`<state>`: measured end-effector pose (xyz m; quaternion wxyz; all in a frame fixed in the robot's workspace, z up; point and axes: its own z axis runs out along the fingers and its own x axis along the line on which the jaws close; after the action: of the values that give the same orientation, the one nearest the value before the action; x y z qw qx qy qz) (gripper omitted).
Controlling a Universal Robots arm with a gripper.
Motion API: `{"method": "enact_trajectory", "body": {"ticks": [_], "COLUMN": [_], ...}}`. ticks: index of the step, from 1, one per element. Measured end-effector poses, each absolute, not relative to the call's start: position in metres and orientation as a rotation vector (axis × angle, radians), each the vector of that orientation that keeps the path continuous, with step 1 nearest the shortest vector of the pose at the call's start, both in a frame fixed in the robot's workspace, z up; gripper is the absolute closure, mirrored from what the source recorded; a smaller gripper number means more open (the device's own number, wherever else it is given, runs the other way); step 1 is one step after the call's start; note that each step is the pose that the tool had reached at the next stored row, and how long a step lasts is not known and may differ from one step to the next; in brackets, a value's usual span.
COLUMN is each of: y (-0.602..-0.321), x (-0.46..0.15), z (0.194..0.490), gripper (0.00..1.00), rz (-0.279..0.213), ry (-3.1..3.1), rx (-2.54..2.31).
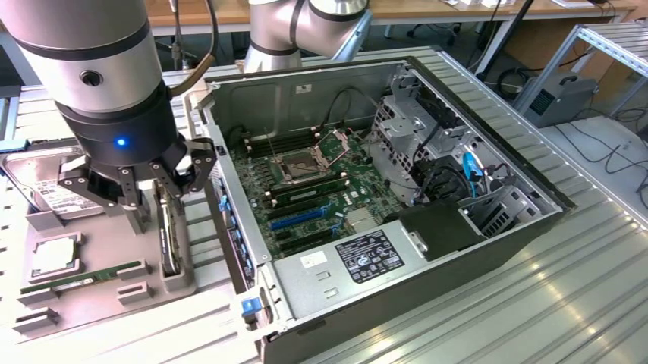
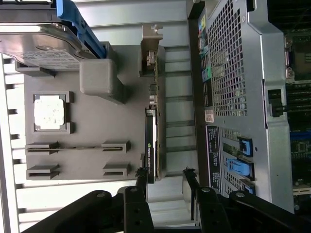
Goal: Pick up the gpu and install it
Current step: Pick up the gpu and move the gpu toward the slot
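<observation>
- Gripper [image 1: 147, 189] [image 2: 165, 180]: released, jaws part open, nothing held. I see it hanging over the fixture tray's edge nearest the PC case.
- Gpu [image 1: 170, 239] [image 2: 151, 141]: standing on its long edge in a slot along that same tray edge, outside the case, not yet installed. In the wrist view its near end lies between the fingers [image 2: 142, 179], closer to one than the other. Can't tell if there's contact.
- Gpu bracket [image 2: 149, 58]: silvery strip at the card's far end, toward the tray end w/ the hard drive.
- Fixture tray [image 1: 102, 303] [image 2: 97, 126]: grey moulded block on the bench [image 1: 567, 303], just beside the case.
- Hard drive [image 1: 45, 193] [image 2: 39, 46]: silver, white label, at the tray's far end. Blue caddy piece [image 2: 80, 29] against it.
- CPU [image 1: 56, 258] [image 2: 50, 111]: square, silver lid, in its pocket mid-tray, well apart from the gpu.
- Memory stick [image 1: 81, 277]: narrow, green, in a slot next to the CPU pocket.
- PC case [image 1: 526, 227] [image 2: 238, 73]: lying on its side w/ the panel off.
- Motherboard [image 1: 314, 189]: exposed inside the case, CPU socket open, blue slots toward the tray side.
</observation>
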<state>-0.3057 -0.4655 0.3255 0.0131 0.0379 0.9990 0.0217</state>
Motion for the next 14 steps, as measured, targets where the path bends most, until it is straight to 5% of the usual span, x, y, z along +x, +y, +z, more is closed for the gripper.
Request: {"method": "enact_trajectory", "body": {"ticks": [14], "y": [-0.4654], "x": [-0.3057], "z": [0.3226], "gripper": [0.58], "rz": [0.068], "ry": [3.112], "rx": [0.118]}}
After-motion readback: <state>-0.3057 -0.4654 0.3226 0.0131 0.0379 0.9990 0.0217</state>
